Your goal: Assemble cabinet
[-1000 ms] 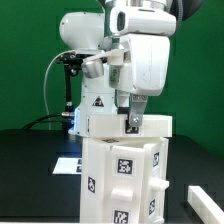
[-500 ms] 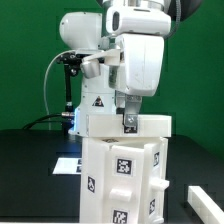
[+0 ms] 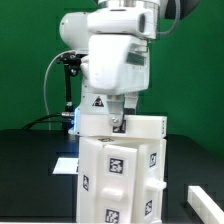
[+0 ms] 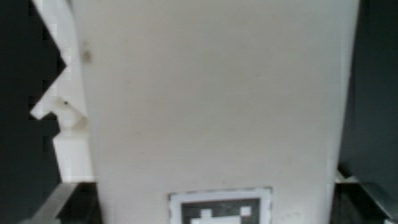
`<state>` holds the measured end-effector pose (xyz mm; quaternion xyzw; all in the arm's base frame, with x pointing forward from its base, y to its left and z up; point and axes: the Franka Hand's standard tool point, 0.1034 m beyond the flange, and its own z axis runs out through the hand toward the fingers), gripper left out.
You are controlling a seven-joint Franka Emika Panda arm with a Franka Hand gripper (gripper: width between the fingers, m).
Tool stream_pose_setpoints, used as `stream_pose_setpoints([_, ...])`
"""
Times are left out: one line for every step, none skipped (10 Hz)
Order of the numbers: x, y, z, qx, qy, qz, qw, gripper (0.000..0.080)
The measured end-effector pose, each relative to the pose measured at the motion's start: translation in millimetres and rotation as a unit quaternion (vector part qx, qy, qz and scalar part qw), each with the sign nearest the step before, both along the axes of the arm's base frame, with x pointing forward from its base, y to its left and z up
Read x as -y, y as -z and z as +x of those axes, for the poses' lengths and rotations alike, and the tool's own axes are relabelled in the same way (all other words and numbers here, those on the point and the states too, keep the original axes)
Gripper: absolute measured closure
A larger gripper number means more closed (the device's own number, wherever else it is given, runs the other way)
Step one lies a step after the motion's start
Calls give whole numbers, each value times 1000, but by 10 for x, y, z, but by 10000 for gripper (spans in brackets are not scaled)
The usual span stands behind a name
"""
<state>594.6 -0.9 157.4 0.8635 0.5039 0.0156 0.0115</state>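
Note:
The white cabinet body (image 3: 120, 178), with black-and-white tags on its faces, stands upright in the middle of the exterior view. A flat white top panel (image 3: 140, 125) lies across its top. My gripper (image 3: 118, 123) comes down on this panel from above and is shut on it. In the wrist view the panel (image 4: 205, 100) fills most of the picture, with a tag (image 4: 222, 208) near my fingers. My gripper (image 4: 214, 200) straddles the panel, with one dark finger on each side edge.
The marker board (image 3: 66, 164) lies on the black table at the exterior view's left, behind the cabinet. A white bar-like part (image 3: 203, 203) lies at the lower right. A black stand with cables (image 3: 66, 90) rises behind the arm.
My wrist has turned and shifted toward the exterior view's left. The top panel and the cabinet under it have moved a little left with it.

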Motion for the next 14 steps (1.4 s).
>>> stream_pose_setpoints([-2,0,-6,0,47,2,999,245])
stream_pose_setpoints([-6,2,-26,-5,120,5,993,245])
stream_pose_setpoints([-14,4,-39,-8,185,9,983,245])
stream_pose_setpoints([-23,5,-55,-11,248,12,969,245])
stream_pose_setpoints([-38,6,-60,-10,289,14,957,245])
stream_pose_setpoints([-43,6,-59,-10,325,15,945,245])
stream_pose_setpoints([-45,7,-59,-10,351,16,936,245])
stream_pose_setpoints([-48,7,-59,-10,373,17,928,245])
stream_pose_setpoints([-52,7,-59,-10,410,18,912,245])
stream_pose_setpoints([-54,7,-59,-10,439,20,898,245])
stream_pose_setpoints([-54,7,-59,-13,472,26,881,245])
stream_pose_setpoints([-51,10,-61,-15,519,35,854,245])
stream_pose_setpoints([-41,14,-65,-20,558,47,829,245])
stream_pose_setpoints([-48,17,-65,-24,607,53,793,245])
